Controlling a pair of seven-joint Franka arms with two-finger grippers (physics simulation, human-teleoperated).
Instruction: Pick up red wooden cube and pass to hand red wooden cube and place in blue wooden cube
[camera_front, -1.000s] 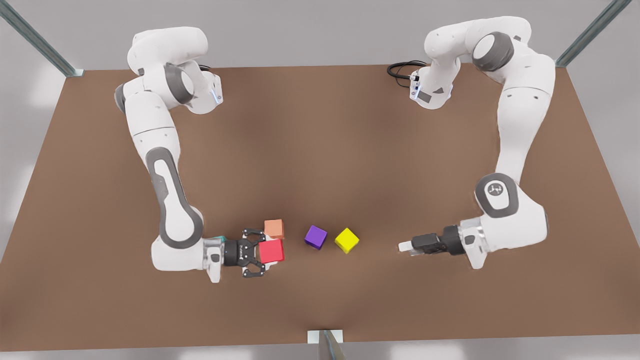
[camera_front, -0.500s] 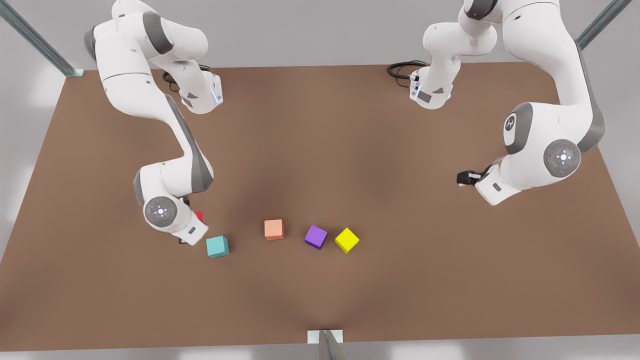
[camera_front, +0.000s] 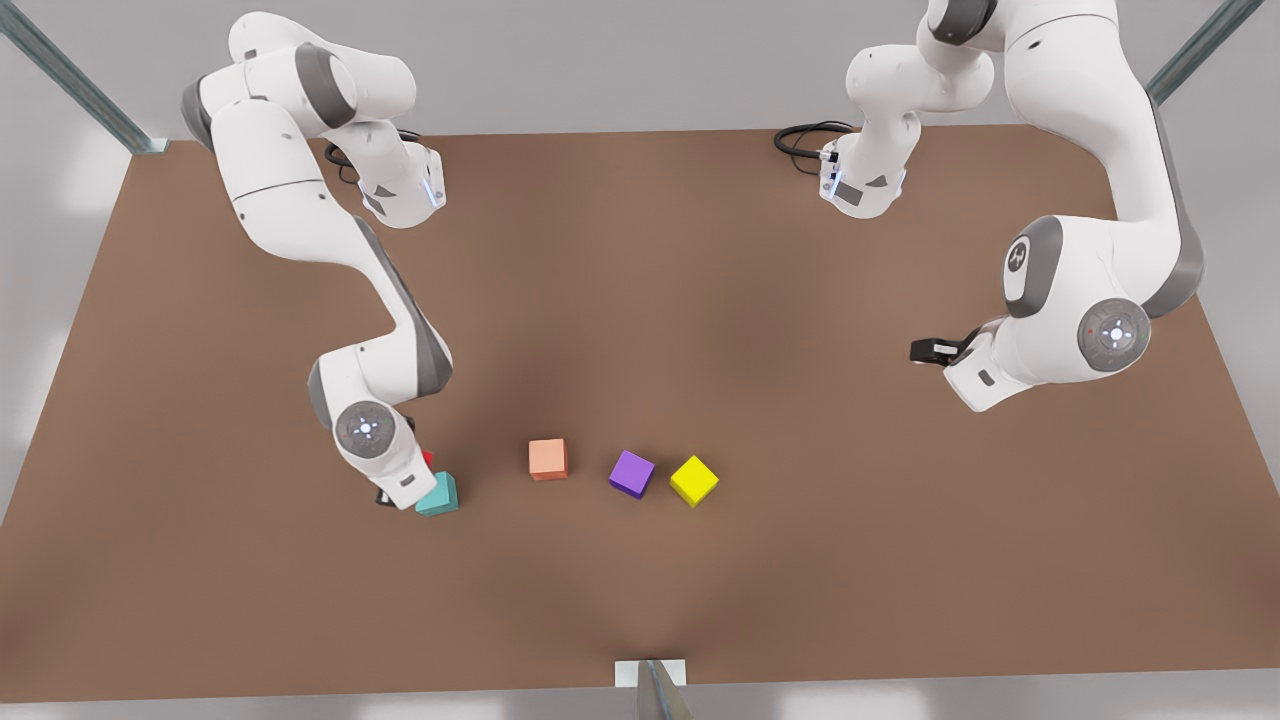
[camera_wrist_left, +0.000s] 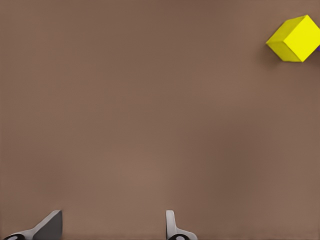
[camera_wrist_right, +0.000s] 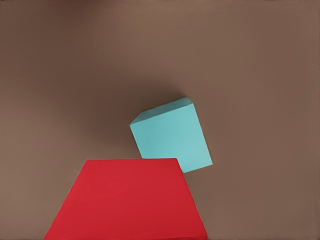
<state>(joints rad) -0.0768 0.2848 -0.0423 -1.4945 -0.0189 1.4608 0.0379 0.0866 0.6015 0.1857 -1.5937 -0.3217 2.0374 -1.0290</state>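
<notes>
Red is what we meet first in the right wrist view: the red wooden cube looms close under that camera, and beyond it the blue wooden cube sits on the brown table. We match this to the arm on the front view's left, so that one carries the right gripper. In the front view its wrist hangs low over the table, a sliver of the red wooden cube peeks out beside it, and the blue wooden cube lies just beside the wrist, partly covered by it. We take the red cube to be clamped in the right gripper, since it sits so near the camera, though its fingers are hidden from us. We cannot tell whether the red cube touches the blue one. The left gripper belongs to the arm on the front view's right, raised and well apart from the cubes, waiting. In the left wrist view its two fingertips stand wide apart with bare table between them, holding nothing, and a yellow cube lies farther off. Across the table in the front view we see a salmon-orange cube, a purple cube and the yellow cube in a row, the last two near each other.
</notes>
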